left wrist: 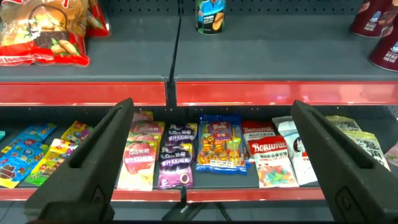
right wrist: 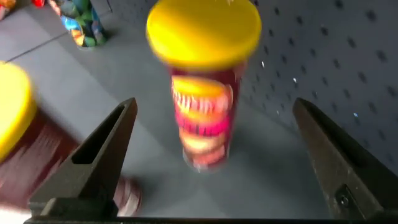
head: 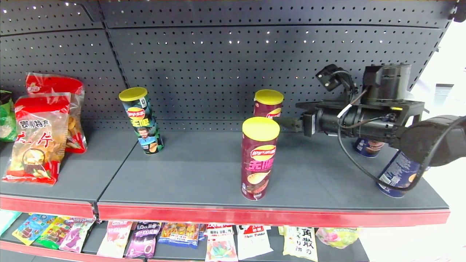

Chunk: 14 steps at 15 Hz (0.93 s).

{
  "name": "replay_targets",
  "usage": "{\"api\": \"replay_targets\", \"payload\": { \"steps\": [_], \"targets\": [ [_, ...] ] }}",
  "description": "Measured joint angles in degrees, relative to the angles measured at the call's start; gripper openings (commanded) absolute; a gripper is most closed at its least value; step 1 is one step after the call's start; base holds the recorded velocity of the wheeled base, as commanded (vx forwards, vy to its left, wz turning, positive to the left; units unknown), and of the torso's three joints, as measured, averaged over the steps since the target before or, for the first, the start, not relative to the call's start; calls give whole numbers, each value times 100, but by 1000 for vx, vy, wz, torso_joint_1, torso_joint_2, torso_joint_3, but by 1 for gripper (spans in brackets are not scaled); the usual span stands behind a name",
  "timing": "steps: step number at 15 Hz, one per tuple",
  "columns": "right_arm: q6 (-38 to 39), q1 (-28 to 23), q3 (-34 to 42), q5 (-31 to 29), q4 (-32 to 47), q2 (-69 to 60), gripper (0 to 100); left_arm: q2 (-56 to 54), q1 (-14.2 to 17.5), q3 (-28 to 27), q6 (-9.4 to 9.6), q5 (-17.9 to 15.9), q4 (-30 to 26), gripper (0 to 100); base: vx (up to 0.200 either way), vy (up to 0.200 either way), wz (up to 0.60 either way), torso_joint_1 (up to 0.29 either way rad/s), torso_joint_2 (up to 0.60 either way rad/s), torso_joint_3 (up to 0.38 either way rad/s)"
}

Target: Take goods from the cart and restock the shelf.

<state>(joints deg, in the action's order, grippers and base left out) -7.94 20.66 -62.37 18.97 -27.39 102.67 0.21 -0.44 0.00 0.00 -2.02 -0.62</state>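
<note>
Two maroon cans [head: 260,158] [head: 268,103], one teal can [head: 142,122], two blue cans [head: 367,147] [head: 397,174]

Counted on top shelf [head: 204,171]: maroon cans [head: 259,160] x2; green can [head: 142,123] x1; blue cans [head: 398,174] x2, both partly hidden; red snack bags [head: 36,138] x2; green bag [head: 4,118] x1. Lower shelf [head: 358,251] packets [head: 182,234]: 10 or more, overlapping, exact no. not countable.

On the shelf [head: 196,171], the front can [head: 260,158] stands before the rear can [head: 268,103].
</note>
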Motion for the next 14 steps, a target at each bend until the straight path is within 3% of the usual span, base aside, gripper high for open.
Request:
{"api": "replay_targets", "payload": {
  "steps": [9,14],
  "targets": [
    [211,-302,1836,167,-22,-1285,100,0,0,-5,0,6,0,100,0,0,0,0,0,0],
    [-594,-319,2555,1959,-307,-1364,100,0,0,0,0,4,0,100,0,0,0,0,0,0]
  ]
}}
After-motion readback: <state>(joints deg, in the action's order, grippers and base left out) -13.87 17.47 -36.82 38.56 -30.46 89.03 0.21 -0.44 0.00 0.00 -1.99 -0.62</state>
